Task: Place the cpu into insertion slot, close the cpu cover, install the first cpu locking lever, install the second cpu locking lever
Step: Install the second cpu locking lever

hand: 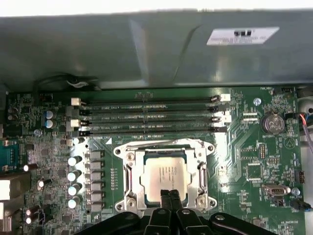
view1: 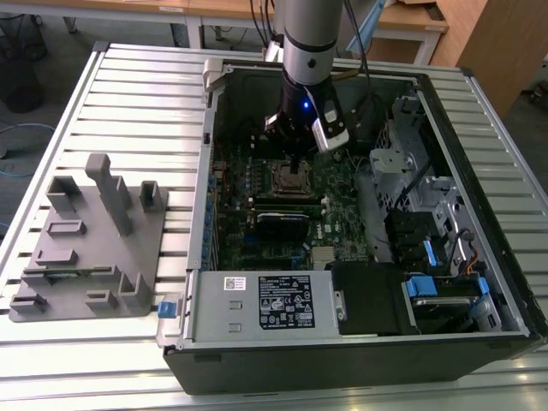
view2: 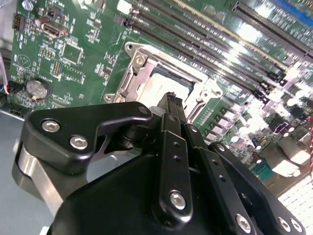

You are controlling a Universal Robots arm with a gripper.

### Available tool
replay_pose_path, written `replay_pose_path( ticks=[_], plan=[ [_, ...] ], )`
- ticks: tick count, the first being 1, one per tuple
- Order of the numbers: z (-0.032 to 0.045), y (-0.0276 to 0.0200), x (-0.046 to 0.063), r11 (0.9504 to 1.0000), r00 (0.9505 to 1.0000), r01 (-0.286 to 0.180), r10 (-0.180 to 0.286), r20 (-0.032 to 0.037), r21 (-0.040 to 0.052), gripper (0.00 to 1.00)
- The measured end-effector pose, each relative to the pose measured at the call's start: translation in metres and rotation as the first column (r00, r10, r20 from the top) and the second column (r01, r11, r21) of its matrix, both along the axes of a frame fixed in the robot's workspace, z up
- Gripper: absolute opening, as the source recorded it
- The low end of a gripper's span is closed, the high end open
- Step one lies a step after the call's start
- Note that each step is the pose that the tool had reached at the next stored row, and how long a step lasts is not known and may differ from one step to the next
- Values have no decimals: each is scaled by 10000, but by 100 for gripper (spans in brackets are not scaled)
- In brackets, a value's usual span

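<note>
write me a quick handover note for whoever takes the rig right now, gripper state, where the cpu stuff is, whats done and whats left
Gripper: fingers together, holding nothing, tips just above the near edge of the cpu, inside the open computer case.
Cpu: lying flat in the insertion slot on the green motherboard; placement looks done.
Cpu cover: the silver frame lies around the chip, so it looks closed; whether it is fully seated cannot be told.
Locking levers: their state cannot be told from these views, so treat both as left to do.
The grey fixture block sits on the table at the exterior view's left, outside the case.
</note>
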State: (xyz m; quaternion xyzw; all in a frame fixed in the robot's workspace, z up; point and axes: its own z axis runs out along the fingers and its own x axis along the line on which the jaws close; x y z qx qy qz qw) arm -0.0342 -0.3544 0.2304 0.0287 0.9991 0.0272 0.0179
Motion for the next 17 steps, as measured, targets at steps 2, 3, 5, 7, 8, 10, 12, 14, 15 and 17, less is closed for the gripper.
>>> replay_pose_path(
  ticks=[2, 3, 5, 7, 8, 10, 12, 14, 15, 17],
  plan=[
    [0, -25, 0, 10000, 10000, 0, 0, 0, 0, 10],
    [0, -30, 0, 10000, 10000, 0, 0, 0, 0, 10],
    [1, -33, 0, 10000, 10000, 1, -1, 0, -1, 10],
    [8, -35, 0, 10000, 10000, 0, 0, 0, -2, 10],
    [13, -35, 0, 10000, 10000, 0, 0, 0, 0, 10],
    [19, -37, 0, 10000, 10000, 0, 0, 1, 1, 10],
    [20, -48, 1, 10000, 10000, -2, 2, 1, 1, 10],
    [21, -76, 0, 10000, 10000, 0, 0, 0, 0, 10],
    [21, -94, 0, 10000, 10000, 0, 0, 0, -1, 10],
    [20, -136, 0, 10000, 10000, 10, -10, -3, 0, 10]
  ],
)
